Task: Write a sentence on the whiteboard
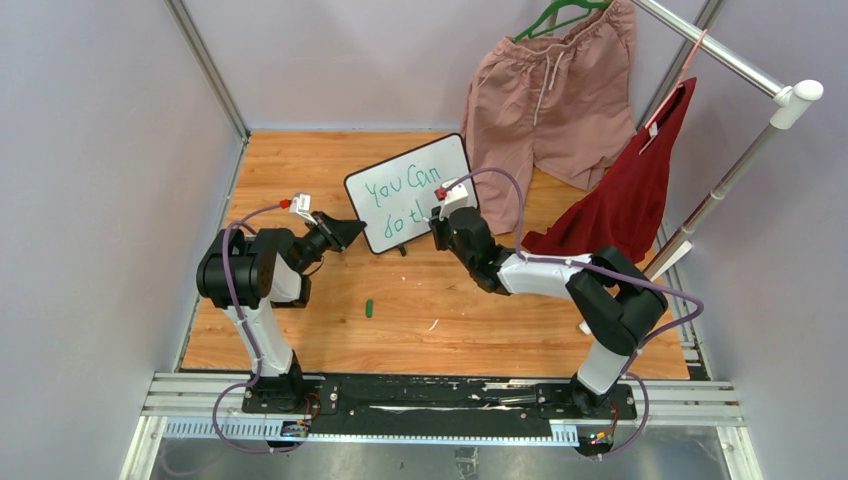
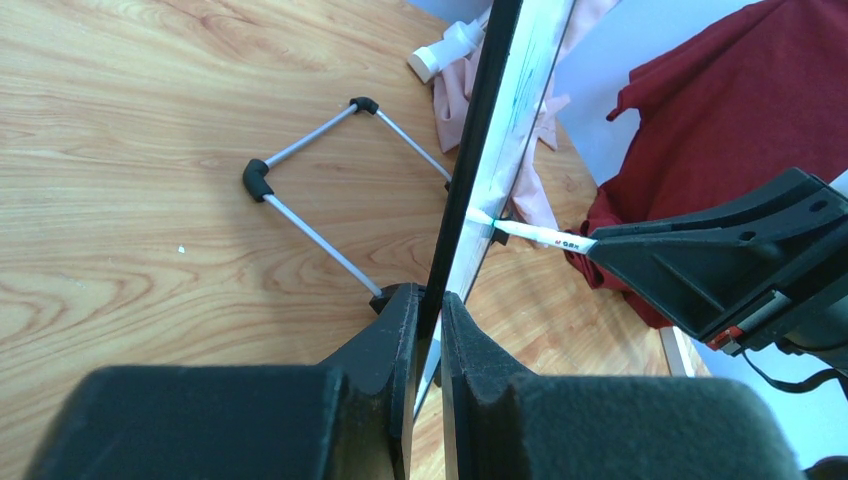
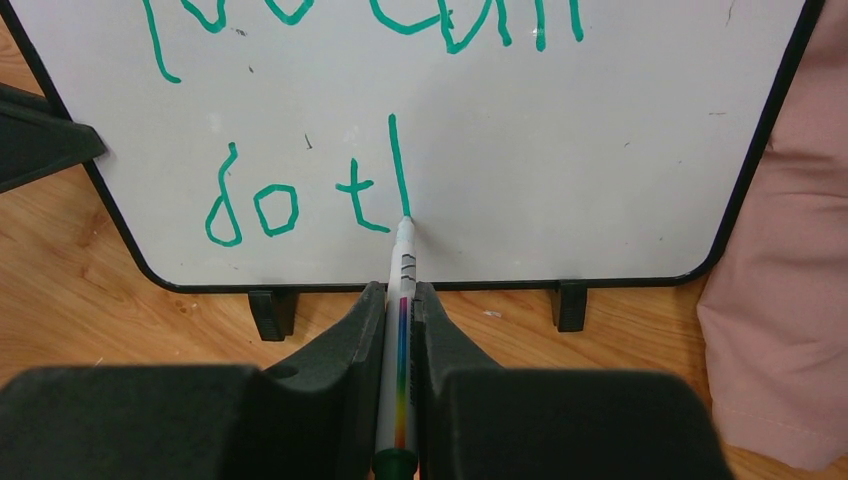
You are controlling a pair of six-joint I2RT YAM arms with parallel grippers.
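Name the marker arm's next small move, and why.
Probably retrace halfway up the tall green stroke, then arc right and down for an h's hump. The green writing on the black-framed white board reads "You Can", then below it "do t" plus that stroke, and the white rainbow-striped marker in the right gripper touches its foot.

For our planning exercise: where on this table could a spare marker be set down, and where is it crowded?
Free: the wood in front of the whiteboard, out to the near edge, bar a green cap; the back left corner beyond the left gripper. Crowded: right of the board, with pink shorts and a red garment.
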